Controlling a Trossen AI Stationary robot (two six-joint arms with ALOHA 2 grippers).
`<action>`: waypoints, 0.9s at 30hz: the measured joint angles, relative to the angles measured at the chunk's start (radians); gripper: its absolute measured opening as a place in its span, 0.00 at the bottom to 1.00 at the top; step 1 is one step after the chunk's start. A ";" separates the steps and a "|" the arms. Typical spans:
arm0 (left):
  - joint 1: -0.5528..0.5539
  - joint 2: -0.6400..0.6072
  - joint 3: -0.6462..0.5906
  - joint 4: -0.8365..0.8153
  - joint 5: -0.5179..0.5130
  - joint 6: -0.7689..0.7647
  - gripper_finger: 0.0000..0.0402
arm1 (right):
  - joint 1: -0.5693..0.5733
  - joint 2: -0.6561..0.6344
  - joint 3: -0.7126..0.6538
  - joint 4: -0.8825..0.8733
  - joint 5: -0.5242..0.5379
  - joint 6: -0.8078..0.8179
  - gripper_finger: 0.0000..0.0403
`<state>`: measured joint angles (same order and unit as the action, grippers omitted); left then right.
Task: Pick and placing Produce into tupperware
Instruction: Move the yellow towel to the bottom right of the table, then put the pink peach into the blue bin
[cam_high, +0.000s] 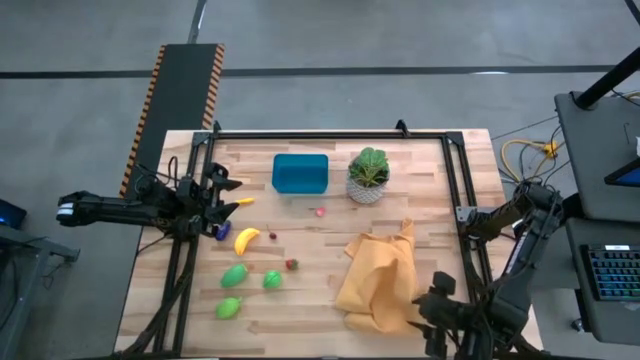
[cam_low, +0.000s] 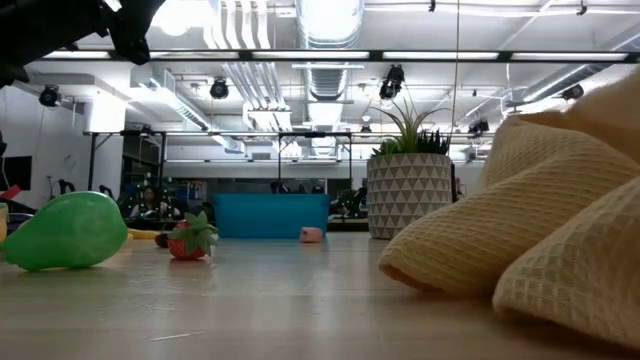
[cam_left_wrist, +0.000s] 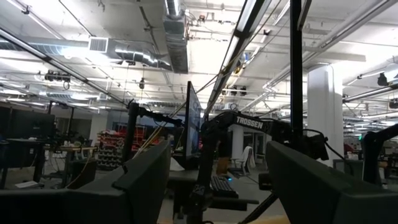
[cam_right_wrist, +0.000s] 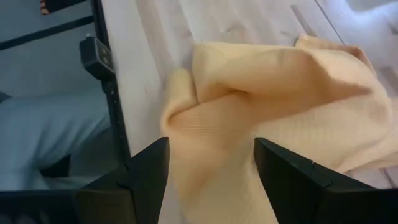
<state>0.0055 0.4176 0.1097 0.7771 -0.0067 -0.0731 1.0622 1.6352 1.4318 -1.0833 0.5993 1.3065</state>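
The teal tupperware (cam_high: 300, 172) stands at the far middle of the table, with nothing showing in it. The produce lies on the left half: a yellow banana (cam_high: 247, 239), three green pieces (cam_high: 234, 274) (cam_high: 272, 280) (cam_high: 228, 307), a red strawberry (cam_high: 292, 264) and a small pink piece (cam_high: 320, 211). My right gripper (cam_right_wrist: 211, 186) hangs open above the near right corner of a yellow cloth (cam_right_wrist: 273, 106), with nothing between its fingers. My left gripper (cam_left_wrist: 217, 186) waits open at the table's left edge (cam_high: 222, 195), pointing up into the room.
A potted plant in a white patterned pot (cam_high: 369, 177) stands just right of the tupperware. The crumpled yellow cloth (cam_high: 380, 280) covers the near right part of the table. A black frame rail (cam_high: 462, 200) runs along the table's right side. A tiny purple piece (cam_high: 222, 231) lies by my left gripper.
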 joint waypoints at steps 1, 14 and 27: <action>0.000 -0.001 0.000 0.000 0.000 0.000 0.62 | 0.000 -0.001 0.008 -0.001 0.000 0.003 0.56; 0.000 -0.001 0.000 0.000 0.000 0.000 0.62 | -0.005 0.000 0.036 -0.161 -0.047 0.157 0.56; 0.000 -0.001 0.000 0.000 0.000 0.000 0.62 | -0.021 0.003 -0.040 -0.041 0.615 -0.083 0.56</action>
<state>0.0055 0.4167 0.1101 0.7773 -0.0067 -0.0727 1.0415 1.6382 1.3920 -1.1244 1.2140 1.2231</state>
